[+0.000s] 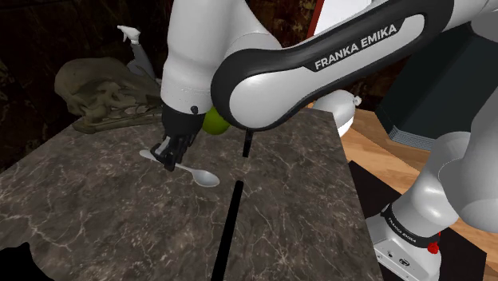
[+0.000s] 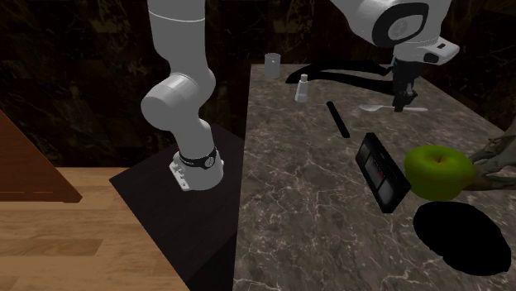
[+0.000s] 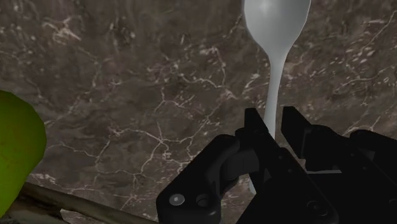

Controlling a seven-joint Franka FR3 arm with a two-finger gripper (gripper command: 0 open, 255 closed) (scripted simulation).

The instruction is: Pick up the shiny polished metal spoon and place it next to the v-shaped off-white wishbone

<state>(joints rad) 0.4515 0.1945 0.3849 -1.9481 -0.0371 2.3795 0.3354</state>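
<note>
A pale shiny spoon (image 1: 206,178) lies on the dark marble tabletop (image 1: 303,207), its bowl pointing toward the stand. My black gripper (image 1: 169,156) stands over the handle, and the fingers (image 3: 254,127) are open on either side of the thin handle, with the spoon's bowl (image 3: 277,19) ahead of the gripper. From across the table the gripper (image 2: 403,103) points straight down onto the spoon (image 2: 376,107). A spray bottle with a white trigger head stands at the table's far left corner in the shoulder view.
A green apple (image 1: 214,121) sits just behind the gripper. A grey-green skull-like sculpture (image 1: 104,96) stands at the far left of the shoulder view. A black flat device (image 2: 382,172), a black stick (image 2: 337,118), a small bottle (image 2: 303,87) and a cup (image 2: 272,64) lie nearer the stand.
</note>
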